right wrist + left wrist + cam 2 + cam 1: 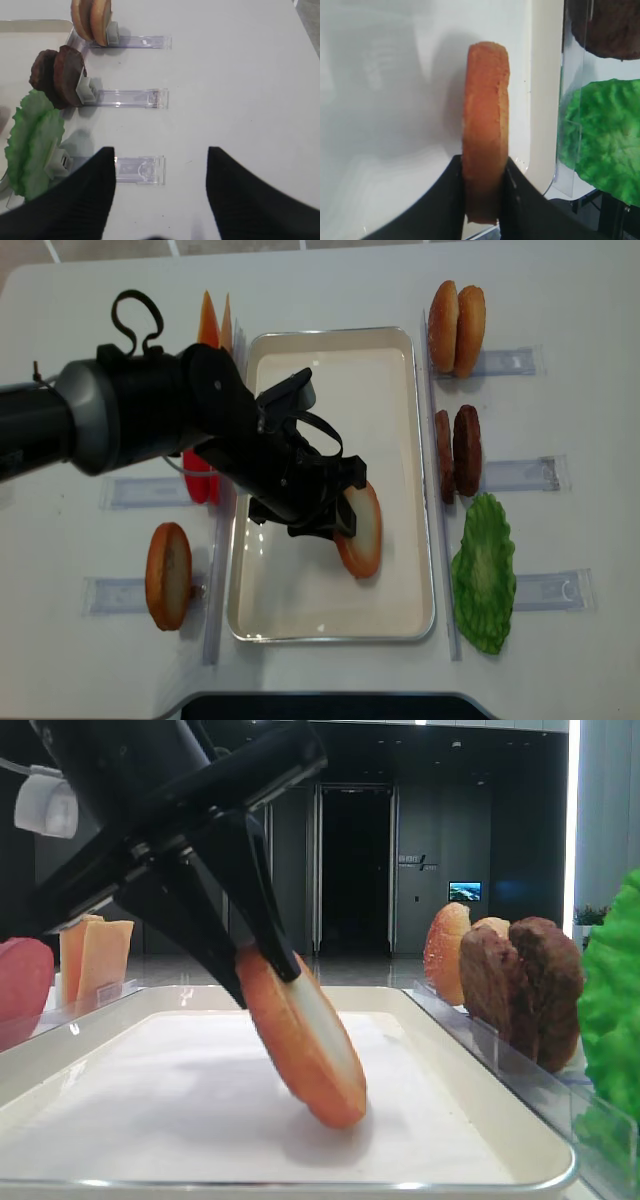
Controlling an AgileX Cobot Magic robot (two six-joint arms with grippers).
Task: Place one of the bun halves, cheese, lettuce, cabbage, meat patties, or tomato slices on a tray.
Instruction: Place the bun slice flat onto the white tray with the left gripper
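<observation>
Behind the work surface stands a dark hall; its far wall point(440, 830) is built of dark grey panels; a tall doorway point(355, 870) with pale metal frames opens into blackness at the middle; a small lit screen point(464, 891) glows blue to the right of it; a bright white strip of light point(574, 810) runs down the right edge; small ceiling lights point(457, 744) show as dim dots; the white table point(560, 660) is evenly lit, with soft shadows.

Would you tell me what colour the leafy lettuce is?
Bright green lettuce, clearest in the left wrist view.
</observation>
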